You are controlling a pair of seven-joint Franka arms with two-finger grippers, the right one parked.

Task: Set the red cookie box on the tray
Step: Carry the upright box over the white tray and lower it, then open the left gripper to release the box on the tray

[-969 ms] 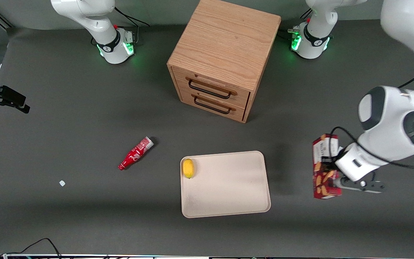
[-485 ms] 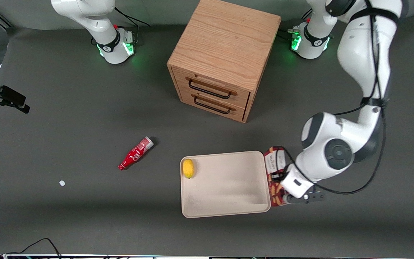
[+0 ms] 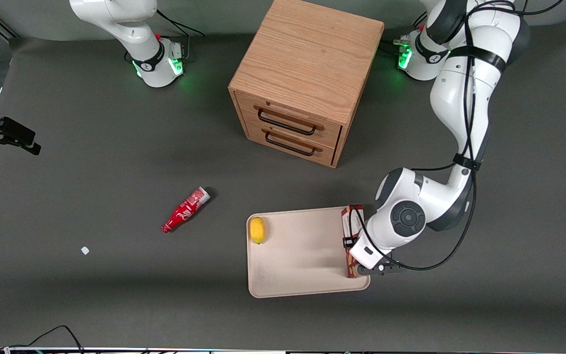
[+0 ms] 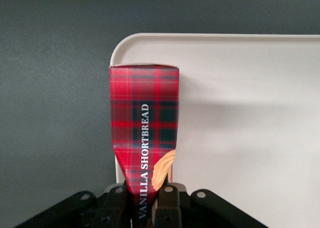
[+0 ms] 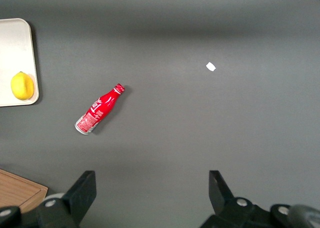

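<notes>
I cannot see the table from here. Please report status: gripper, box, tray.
Gripper shut on red cookie box, over the tray edge at the working arm's end. Box not yet released. Lemon on tray, well apart.

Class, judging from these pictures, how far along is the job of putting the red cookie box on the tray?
Done: the red cookie box is picked up and carried to the tray.
In hand: the gripper is shut on the box, which hangs over the tray's edge toward the working arm's end, away from the lemon.
Left: lowering it fully inside the rim, opening the fingers and withdrawing.
</notes>
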